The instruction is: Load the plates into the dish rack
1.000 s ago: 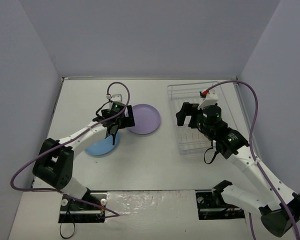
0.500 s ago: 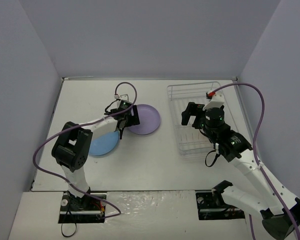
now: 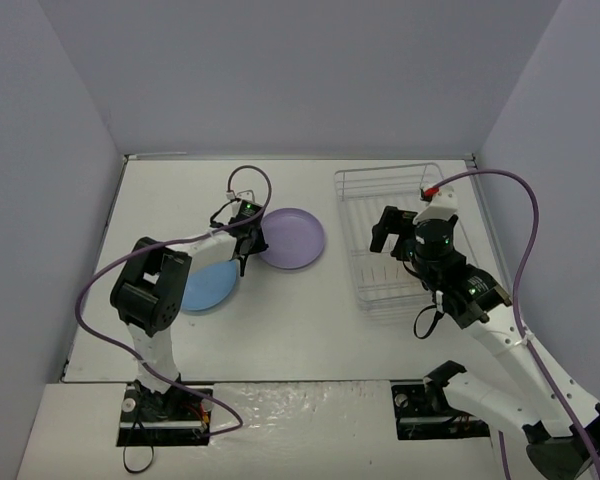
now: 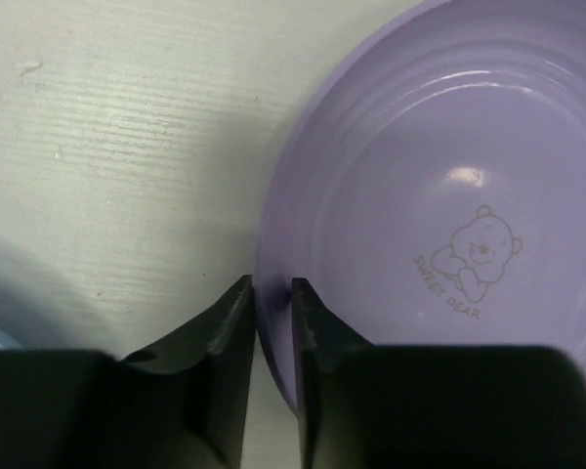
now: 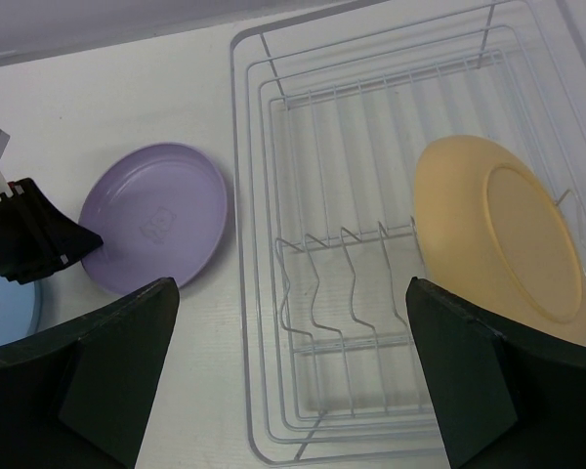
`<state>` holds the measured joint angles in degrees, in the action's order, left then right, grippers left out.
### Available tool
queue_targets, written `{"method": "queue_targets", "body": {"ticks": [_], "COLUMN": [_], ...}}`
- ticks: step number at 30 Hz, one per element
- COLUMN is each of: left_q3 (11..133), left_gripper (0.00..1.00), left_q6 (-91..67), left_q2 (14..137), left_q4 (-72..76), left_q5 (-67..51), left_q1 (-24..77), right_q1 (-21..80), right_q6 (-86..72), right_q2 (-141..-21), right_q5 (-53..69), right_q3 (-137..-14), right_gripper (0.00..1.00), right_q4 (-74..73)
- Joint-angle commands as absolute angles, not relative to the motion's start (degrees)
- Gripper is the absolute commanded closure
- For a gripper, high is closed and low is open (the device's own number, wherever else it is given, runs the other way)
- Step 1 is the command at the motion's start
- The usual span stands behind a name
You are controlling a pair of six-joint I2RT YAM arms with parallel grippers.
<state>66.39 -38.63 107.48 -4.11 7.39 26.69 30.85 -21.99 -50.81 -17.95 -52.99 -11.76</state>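
Observation:
The lavender plate (image 3: 298, 238) (image 4: 449, 186) lies flat on the white table, and my left gripper (image 3: 251, 240) (image 4: 271, 293) is shut on its left rim, one finger inside the rim and one outside. The blue plate (image 3: 206, 288) lies just left of it, partly under the left arm. The orange-yellow plate (image 5: 498, 239) stands tilted in the right side of the wire dish rack (image 3: 352, 200) (image 5: 236, 195). My right gripper (image 3: 400, 230) (image 5: 291, 293) hangs open above the rack's left half with nothing between its fingers.
Grey walls enclose the table on three sides. The rack's upright dividers (image 5: 342, 264) left of the orange-yellow plate hold nothing. Purple cables loop from both arms, and the right arm's cable (image 3: 525, 230) arches beside the rack.
My left gripper has moved onto the lavender plate's left rim and shut on it. The plate has shifted slightly to the right. The right arm has drifted a little right, still open.

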Motion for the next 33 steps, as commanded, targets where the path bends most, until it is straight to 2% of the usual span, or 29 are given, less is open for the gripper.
{"method": "queue_targets", "body": {"ticks": [1,5,10,13,17,23,30,33], "left_q3": [67.03,67.04,64.71,57.79,49.84,43.52,42.63,42.10], "left_gripper": [0.98,1.00,1.00,1.00,1.00,1.00,1.00,1.00], "left_q6": [-39.81,-38.07,-35.69,-34.40,-33.13,-32.87,-32.44,-32.96], "left_q2": [105.51,103.55,93.76,83.83,71.43,59.73,53.29,51.73], "left_q4": [-2.83,-2.71,-1.86,2.32,9.34,10.22,8.28,8.57], "left_q5": [7.95,7.61,8.86,9.21,6.26,4.04,2.81,1.33], "left_q1": [25.81,25.47,25.31,25.42,25.93,26.94,27.66,27.77], "right_q1": [31.20,31.20,31.36,31.53,32.55,36.13,40.18,40.87], "right_q6": [-22.76,-21.81,-19.19,-16.87,-15.53,-14.93,-15.86,-16.91], "right_q2": [-48.30,-47.98,-51.24,-55.94,-59.02,-63.48,-68.93,-71.09], "right_q5": [-21.31,-20.26,-11.91,-4.40,-1.33,2.61,5.45,4.93], "right_q3": [-54.45,-54.77,-55.10,-55.40,-56.00,-57.44,-59.09,-59.76], "right_gripper": [0.00,0.00,0.00,0.00,0.00,0.00,0.01,0.05], "right_q4": [-10.82,-11.96,-11.02,-9.12,-6.19,-1.70,5.77,7.85]}}
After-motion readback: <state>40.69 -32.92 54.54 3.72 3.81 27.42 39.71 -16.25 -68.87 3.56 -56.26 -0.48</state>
